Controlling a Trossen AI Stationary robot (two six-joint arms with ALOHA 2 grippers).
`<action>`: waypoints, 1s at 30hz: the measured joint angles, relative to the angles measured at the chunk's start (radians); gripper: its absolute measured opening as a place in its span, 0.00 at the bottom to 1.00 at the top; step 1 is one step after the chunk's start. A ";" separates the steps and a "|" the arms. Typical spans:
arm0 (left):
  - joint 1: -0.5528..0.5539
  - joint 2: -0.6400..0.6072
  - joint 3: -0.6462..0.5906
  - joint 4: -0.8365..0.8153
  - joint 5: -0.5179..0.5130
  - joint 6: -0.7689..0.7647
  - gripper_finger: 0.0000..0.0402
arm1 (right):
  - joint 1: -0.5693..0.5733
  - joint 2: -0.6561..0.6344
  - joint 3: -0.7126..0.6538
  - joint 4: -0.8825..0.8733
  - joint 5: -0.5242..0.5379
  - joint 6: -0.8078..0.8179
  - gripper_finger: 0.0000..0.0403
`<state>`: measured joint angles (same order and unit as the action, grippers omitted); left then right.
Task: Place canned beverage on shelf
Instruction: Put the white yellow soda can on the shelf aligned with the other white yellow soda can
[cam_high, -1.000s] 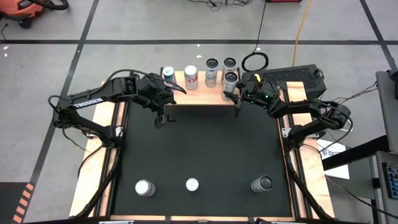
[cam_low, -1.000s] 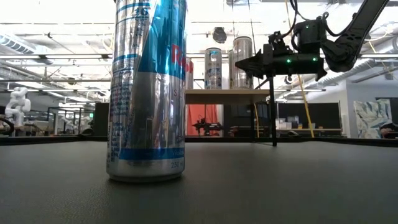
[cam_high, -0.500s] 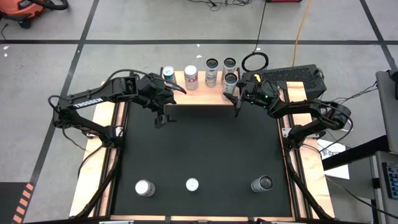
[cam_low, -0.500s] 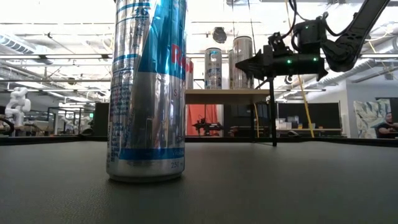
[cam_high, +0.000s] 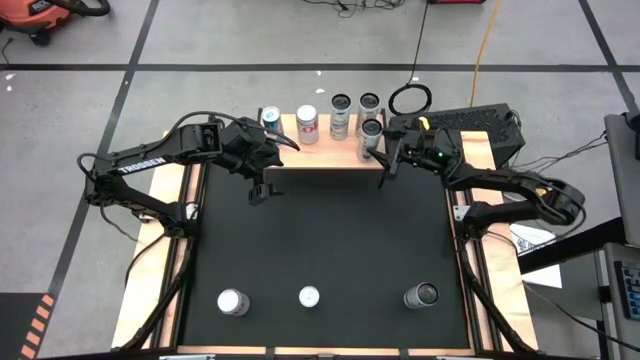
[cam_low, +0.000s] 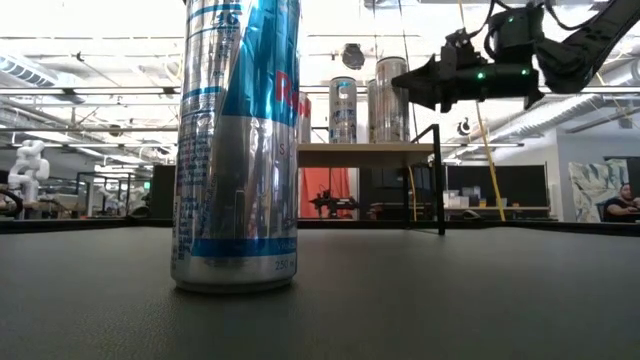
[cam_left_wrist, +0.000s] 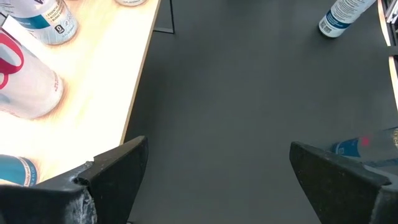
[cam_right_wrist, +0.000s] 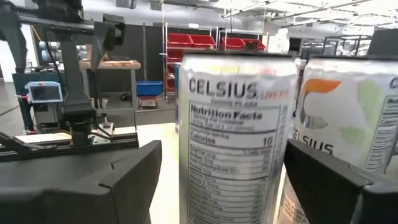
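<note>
Can set on the shelf, right claw released

We left the upright can (cam_high: 371, 128) on the shelf (cam_high: 320, 150), just ahead of our open right gripper (cam_high: 385, 155); our left gripper (cam_high: 262, 187) hung open.

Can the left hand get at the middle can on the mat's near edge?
Probably yes. The left hand hangs open by the shelf, and only bare mat lies between it and the middle can. The right hand is off to the side.
</note>
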<state>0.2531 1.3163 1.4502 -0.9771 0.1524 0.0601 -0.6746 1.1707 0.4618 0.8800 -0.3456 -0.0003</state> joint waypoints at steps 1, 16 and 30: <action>0.000 0.000 0.000 0.000 0.000 0.000 0.98 | 0.000 -0.016 0.000 -0.016 0.000 0.001 0.78; 0.000 0.000 0.000 0.000 -0.001 0.000 0.98 | 0.000 -0.166 0.000 -0.148 0.001 0.057 0.78; 0.000 0.000 0.000 0.000 -0.001 0.000 0.98 | 0.006 -0.258 0.001 -0.316 0.002 0.146 0.76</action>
<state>0.2531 1.3163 1.4502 -0.9772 0.1512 0.0601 -0.6685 0.9129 0.4629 0.5639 -0.3435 0.1458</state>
